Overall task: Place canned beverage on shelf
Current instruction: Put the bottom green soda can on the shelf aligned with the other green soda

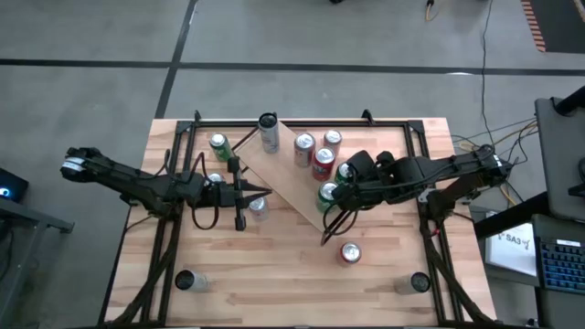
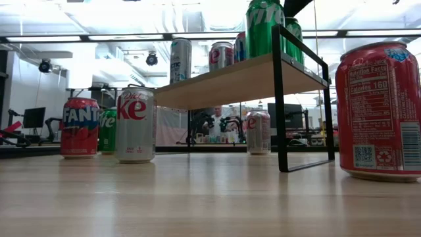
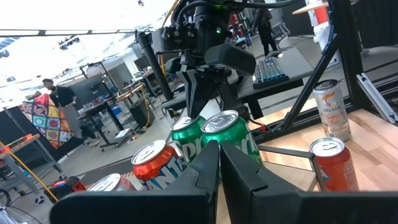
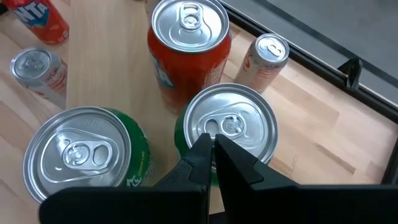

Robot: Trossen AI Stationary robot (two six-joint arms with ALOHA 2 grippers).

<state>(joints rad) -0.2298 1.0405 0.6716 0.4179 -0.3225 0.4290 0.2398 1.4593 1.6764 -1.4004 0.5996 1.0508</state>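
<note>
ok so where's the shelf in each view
high: the shelf is the slanted board mid-table.
low: raised board, centre to right.
left wrist: pale board, centre, under the green cans.
right wrist: pale board, upper left.
shared landmark: the green cans standing on it.

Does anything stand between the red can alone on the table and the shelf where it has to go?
On the table nothing visible does. But the shelf end nearest the red can holds two green cans, with the right tool over them; the middle board is free.
</note>
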